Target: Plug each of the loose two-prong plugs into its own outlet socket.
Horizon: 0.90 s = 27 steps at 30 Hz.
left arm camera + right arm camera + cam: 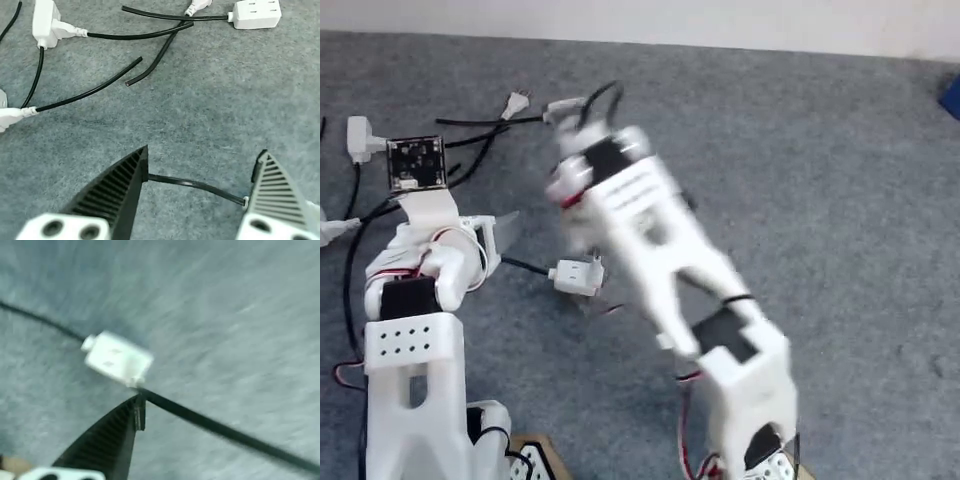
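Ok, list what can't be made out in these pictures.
Right arm, high view: motion blur smears its front end.
Outlet block, right wrist view: blurred, slots unreadable.
White plug, left wrist view: cut off by the frame edge, prongs unseen.
Black cable, left wrist view: both ends run behind the left gripper.

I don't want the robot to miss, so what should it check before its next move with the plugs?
1. Left tool open: ok, its fingers stand apart.
2. Black cable between those fingers: ok, it lies on the carpet there, not gripped.
3. Free socket block in sight: ok, its slots look empty.
4. Every plug in: not ok, one loose plug lies on the carpet.
5. Right tool open or shut: open.
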### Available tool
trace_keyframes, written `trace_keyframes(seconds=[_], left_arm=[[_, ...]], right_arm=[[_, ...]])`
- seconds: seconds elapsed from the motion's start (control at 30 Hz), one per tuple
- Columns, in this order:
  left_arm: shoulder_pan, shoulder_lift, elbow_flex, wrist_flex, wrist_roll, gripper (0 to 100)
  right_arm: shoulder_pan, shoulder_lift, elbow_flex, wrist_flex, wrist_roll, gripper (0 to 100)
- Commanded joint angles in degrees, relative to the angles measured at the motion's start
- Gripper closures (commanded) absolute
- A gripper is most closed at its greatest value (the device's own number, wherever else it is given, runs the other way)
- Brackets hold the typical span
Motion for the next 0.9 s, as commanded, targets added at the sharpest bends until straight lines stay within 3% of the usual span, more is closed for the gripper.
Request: trace_keyframes(seconds=[0.0, 0.1, 0.23, 0.47, 0.67, 0.87], left_arm=[[3.2, 5.0, -2.1, -0.6, -3.2, 67], [7.5, 14.8, -10.0, 7.0, -7.2, 67], [12.4, 28.2, -25.3, 20.2, -8.6, 67], [20.4, 38.5, -44.6, 38.8, -19.4, 67], [22.6, 43.7, -41.9, 40.4, -29.9, 67], [23.3, 47.7, -34.6, 29.7, -31.4, 67]], right_arm=[[8.6, -12.5, -2.9, 1.3, 5.4, 45.2], [12.1, -20.2, 11.4, 0.9, 5.5, 45.2], [9.0, -29.9, 27.9, 0.6, 10.1, 45.2], [13.8, -54.8, 57.4, -7.3, 13.6, 45.2], [15.3, -67.3, 93.1, -32.2, 13.6, 45.2], [15.3, -70.5, 103.2, -45.0, 8.8, 45.2]])
